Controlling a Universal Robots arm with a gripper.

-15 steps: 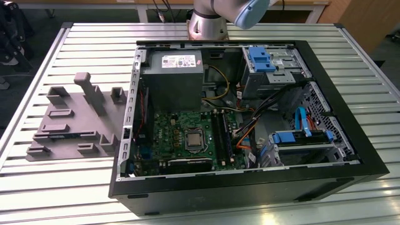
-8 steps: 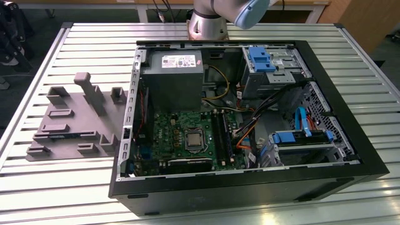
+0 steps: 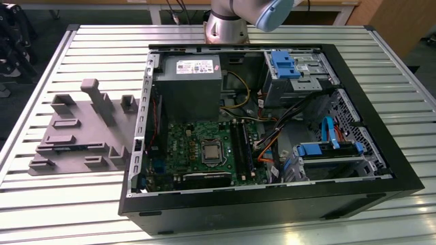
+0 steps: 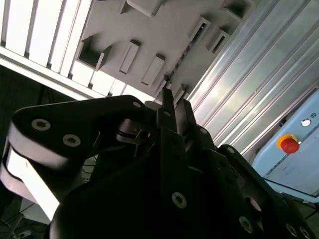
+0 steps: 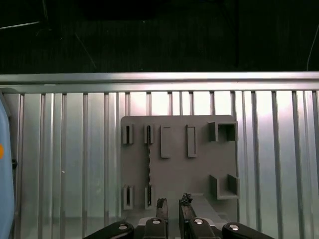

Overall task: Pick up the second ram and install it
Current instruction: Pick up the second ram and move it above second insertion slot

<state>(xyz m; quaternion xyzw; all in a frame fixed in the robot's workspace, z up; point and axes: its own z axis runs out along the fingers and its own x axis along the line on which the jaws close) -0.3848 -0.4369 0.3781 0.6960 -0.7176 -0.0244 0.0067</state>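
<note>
On the ribbed metal table (image 3: 75, 204), near its edge at the exterior view's left, lies a matte grey holder (image 3: 78, 133) with rectangular slots, beside the open black computer case (image 3: 272, 206). In the first wrist view the second ram (image 5: 148, 167), a thin dark strip, stands on edge between two slots of this holder. The gripper (image 5: 173, 201) hovers over the holder, its black fingers only slightly apart, holding nothing.
</note>
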